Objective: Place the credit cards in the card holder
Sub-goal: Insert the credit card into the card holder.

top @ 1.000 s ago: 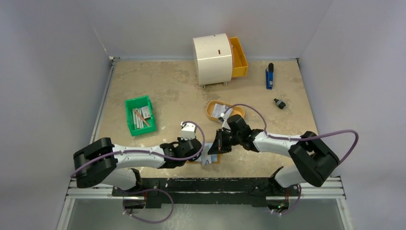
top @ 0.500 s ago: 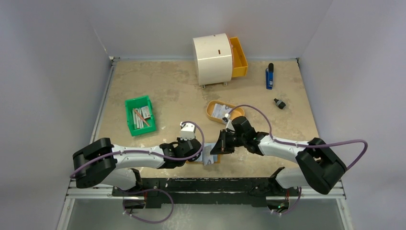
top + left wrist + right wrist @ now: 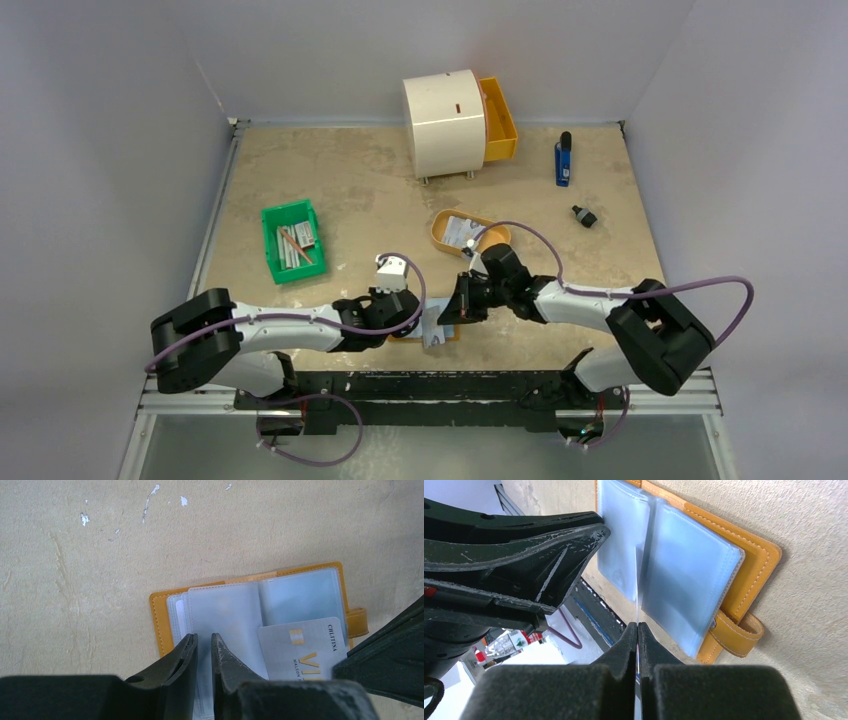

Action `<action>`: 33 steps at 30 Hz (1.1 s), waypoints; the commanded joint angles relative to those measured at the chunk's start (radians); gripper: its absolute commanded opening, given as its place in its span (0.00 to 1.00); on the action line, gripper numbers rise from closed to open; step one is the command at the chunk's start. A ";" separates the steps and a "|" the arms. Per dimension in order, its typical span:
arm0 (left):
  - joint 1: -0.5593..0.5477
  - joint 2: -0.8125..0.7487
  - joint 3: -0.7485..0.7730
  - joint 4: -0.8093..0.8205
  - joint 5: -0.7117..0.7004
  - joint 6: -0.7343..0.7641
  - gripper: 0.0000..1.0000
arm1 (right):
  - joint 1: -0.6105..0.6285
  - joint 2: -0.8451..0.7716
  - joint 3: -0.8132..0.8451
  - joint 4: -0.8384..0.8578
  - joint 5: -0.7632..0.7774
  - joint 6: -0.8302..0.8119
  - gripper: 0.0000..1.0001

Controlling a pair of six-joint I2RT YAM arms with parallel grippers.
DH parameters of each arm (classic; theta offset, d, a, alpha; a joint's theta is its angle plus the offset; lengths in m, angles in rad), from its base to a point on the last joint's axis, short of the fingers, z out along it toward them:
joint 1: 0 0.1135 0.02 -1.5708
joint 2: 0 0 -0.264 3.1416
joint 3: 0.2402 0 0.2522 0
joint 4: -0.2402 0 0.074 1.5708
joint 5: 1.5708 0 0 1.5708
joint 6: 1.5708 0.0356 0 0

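The card holder [image 3: 157,615] is a tan wallet lying open near the table's front edge, its clear sleeves [image 3: 225,610] facing up; it also shows in the top view [image 3: 440,335] and the right wrist view [image 3: 754,555]. My left gripper [image 3: 202,636] is nearly shut, its tips resting on the left sleeve page [image 3: 420,326]. My right gripper [image 3: 638,625] is shut on a pale grey credit card [image 3: 300,647] with gold print, seen edge-on [image 3: 637,580], its front edge at the fold between the sleeves [image 3: 448,310]. More credit cards [image 3: 458,228] lie in a tan bowl [image 3: 492,237].
A green bin [image 3: 270,245] of grey bars stands to the left. A white drum [image 3: 445,122] with an orange drawer [image 3: 498,118] stands at the back. A blue object [image 3: 563,160] and a small black object [image 3: 584,215] lie at the back right.
My right gripper has moved slightly down and left towards the card holder with the card in it. The left gripper has stayed on the sleeve.
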State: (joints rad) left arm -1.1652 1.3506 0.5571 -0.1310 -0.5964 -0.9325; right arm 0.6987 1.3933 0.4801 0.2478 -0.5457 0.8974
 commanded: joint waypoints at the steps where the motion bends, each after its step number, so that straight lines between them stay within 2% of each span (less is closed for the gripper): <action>1: 0.001 -0.017 -0.020 -0.040 0.024 -0.016 0.16 | -0.007 0.011 0.008 0.042 -0.028 0.006 0.00; 12: 0.001 -0.033 -0.028 -0.056 0.023 -0.022 0.15 | -0.008 0.045 -0.002 0.073 -0.031 0.016 0.00; 22: 0.001 -0.025 -0.037 -0.050 0.021 -0.022 0.15 | -0.018 -0.037 -0.011 0.036 -0.005 0.006 0.00; 33: 0.001 -0.031 -0.033 -0.057 0.022 -0.024 0.15 | -0.019 0.018 -0.009 0.078 -0.028 0.007 0.00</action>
State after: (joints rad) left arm -1.1652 1.3254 0.5411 -0.1463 -0.5884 -0.9436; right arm 0.6846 1.3960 0.4652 0.2939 -0.5613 0.9138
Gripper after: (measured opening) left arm 0.150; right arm 0.004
